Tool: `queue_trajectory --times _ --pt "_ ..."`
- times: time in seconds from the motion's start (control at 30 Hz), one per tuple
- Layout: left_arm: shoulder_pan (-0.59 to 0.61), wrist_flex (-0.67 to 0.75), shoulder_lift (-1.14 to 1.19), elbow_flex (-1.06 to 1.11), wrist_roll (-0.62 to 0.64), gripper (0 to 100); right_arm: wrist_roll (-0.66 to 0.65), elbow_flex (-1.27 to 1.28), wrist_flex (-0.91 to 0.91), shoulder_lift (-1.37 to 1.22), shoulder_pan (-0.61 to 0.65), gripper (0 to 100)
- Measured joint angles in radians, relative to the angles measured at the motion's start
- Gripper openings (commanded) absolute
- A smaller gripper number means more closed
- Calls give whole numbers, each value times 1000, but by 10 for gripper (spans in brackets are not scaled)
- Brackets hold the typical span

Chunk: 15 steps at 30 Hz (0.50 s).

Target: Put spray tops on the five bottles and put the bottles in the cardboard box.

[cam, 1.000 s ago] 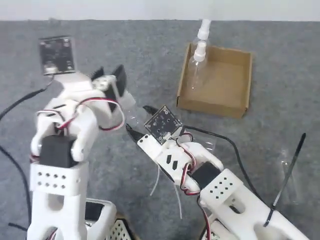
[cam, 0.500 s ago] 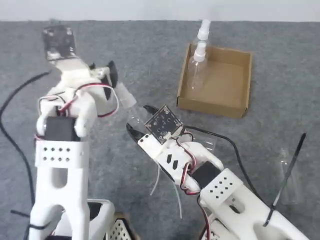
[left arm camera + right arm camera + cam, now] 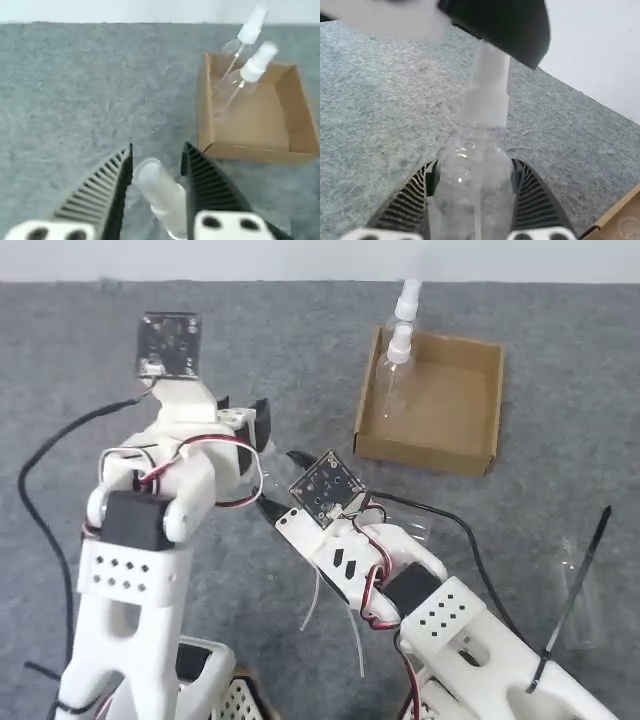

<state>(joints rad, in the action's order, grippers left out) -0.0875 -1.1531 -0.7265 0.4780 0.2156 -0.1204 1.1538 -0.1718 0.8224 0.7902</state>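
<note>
Right claw (image 3: 472, 175): closed around the body of a clear bottle (image 3: 470, 210), jaws against both sides, the neck pointing away from the wrist. Directly past the neck sits a white spray top (image 3: 487, 90). Its collar meets the bottle's shoulder and its long axis runs in line with the bottle's. How far it is seated cannot be read. Left claw (image 3: 157, 150): part open around the spray top at the opposite end, one ribbed jaw on each side of the white barrel. In the right wrist view its dark jaw covers the top's head. The two claws point at an angle to each other, top and bottle between them, held above the grey tabletop (image 3: 560, 370). Judgement: the capping step is in hand, and the next move turns on keeping top and bottle in line, since any tilt between them would bind the collar on the neck. Farther out lies the cardboard box (image 3: 470, 455), open side up, well apart from the pair and beyond them on the right arm's side. Two capped bottles (image 3: 395, 370) stand at its wall nearest the claws. The farther one is inside the box. Judgement: the right arm, holding the body, is better placed to carry the bottle over.
</note>
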Motion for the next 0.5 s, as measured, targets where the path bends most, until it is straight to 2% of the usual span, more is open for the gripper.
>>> queue_trajectory --times 0.1,0.3,0.5 --pt "12 -8 -5 -35 -37 152 0 0 0 0 -3 6" --pt "167 -55 -170 -81 -43 208 0 -32 0 0 -63 6" --pt "192 -20 -443 222 -38 239 0 -267 -112 -103 -157 6"
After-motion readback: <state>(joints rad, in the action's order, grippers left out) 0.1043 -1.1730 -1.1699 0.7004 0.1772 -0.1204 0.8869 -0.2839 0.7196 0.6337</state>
